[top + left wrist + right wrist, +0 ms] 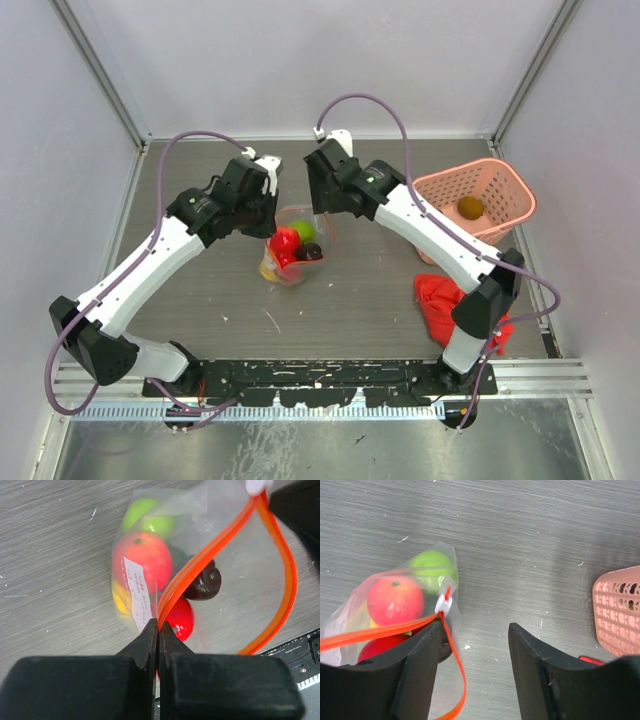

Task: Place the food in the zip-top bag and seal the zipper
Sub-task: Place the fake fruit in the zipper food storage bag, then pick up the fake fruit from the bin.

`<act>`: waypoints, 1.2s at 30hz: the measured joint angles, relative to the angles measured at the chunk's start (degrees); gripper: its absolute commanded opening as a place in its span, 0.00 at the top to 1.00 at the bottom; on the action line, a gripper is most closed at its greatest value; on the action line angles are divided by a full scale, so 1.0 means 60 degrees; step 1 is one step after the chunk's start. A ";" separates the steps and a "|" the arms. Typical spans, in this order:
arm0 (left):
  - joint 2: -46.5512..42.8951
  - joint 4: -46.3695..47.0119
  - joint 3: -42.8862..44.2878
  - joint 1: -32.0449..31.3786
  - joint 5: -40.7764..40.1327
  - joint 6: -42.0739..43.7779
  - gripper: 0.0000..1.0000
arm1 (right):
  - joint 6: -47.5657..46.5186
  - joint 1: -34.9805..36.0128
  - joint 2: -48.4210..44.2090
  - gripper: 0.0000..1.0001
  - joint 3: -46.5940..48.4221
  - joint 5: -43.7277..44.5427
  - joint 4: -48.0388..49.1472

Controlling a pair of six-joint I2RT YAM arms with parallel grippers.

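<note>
The zip-top bag point(295, 245) lies mid-table with food inside: a red fruit point(142, 555), a green one point(147, 517), a dark brown one point(205, 582), a second red one point(180, 617) and a yellow one point(119, 600). My left gripper point(158, 626) is shut on the orange zipper point(215, 545), whose two sides stand apart in a loop beyond the jaws. My right gripper point(476, 625) is open. The white slider point(442, 605) sits just off its left fingertip, and the zipper point(375, 632) loops down between the fingers. One orange-brown fruit point(470, 207) lies in the basket.
A pink lattice basket point(505, 185) stands at the right rear; its corner point(617, 615) shows in the right wrist view. A red cloth point(440, 300) lies by the right arm's base. White walls enclose the table on three sides.
</note>
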 measured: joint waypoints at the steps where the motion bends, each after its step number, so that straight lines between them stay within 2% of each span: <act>1: 0.0015 0.0000 0.0029 0.0000 -0.0004 0.0000 1.00 | -0.0036 -0.0058 -0.0168 0.34 -0.0066 -0.0109 -0.0007; 7: 0.0040 0.0004 0.0076 0.0000 -0.0073 0.0000 1.00 | -0.0208 -0.0889 -0.1443 0.23 -0.0444 -0.0736 -0.0011; 15: 0.0098 0.0004 0.0076 0.0000 -0.0084 0.0000 1.00 | -0.0408 -0.3348 -0.2557 0.17 -0.1504 -0.1326 0.0025; 28: 0.0098 0.0004 0.0076 0.0000 -0.0087 0.0007 1.00 | -0.0900 -0.7628 -0.2543 0.16 -0.3840 -0.3162 0.1151; 32: 0.0102 0.0000 0.0080 0.0000 -0.0091 0.0007 1.00 | -0.1002 -0.8360 -0.2306 0.16 -0.4477 -0.3719 0.1909; 36: 0.0102 0.0000 0.0080 0.0000 -0.0095 0.0007 1.00 | -0.1137 -0.8619 -0.2000 0.15 -0.5227 -0.4240 0.2892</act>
